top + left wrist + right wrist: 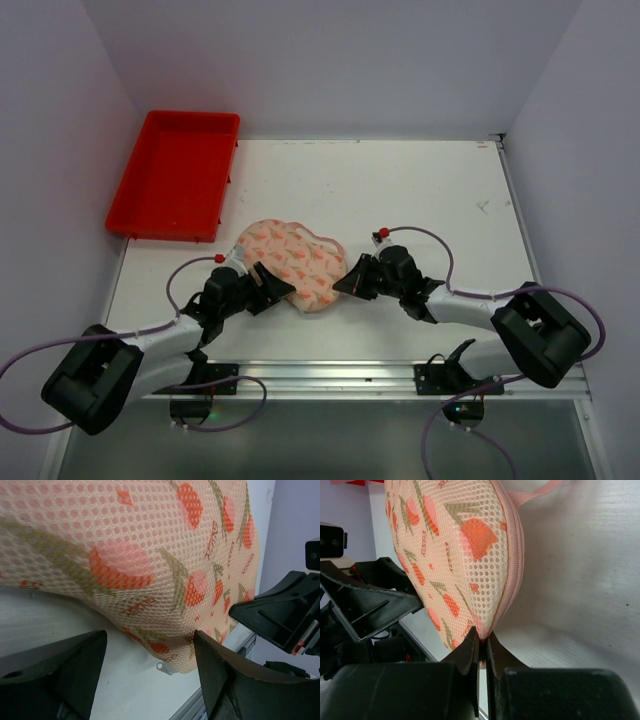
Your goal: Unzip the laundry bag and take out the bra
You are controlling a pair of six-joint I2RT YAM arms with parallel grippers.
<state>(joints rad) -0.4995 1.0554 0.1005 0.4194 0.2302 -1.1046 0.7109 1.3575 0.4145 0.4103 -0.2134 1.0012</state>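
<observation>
Pincers first. Right pincer is seen all but closed, with only a thin slit between its fingers. The pointed end of the laundry bag is pinched there by its pink trim. Left pincer is held wide open, nothing gripped. The bag's lower edge dips between its two fingers; contact with either cannot be told. A small metal tab is seen at that edge, just over the table, between the fingers.

Bag is rested near the table centre, slightly toward 6 o'clock. In the top view the left pincer is placed at the bag's 7 o'clock edge and the right pincer at its 4 o'clock end, close together across the near lobe.

Containers: the zip is seen shut along the stretch shown in the right wrist view, and a pink loop is attached at its far end. Contents cannot be made out through the mesh. Red tray is set at 10 o'clock from the bag, only a small gap away, on the far-left table corner.
</observation>
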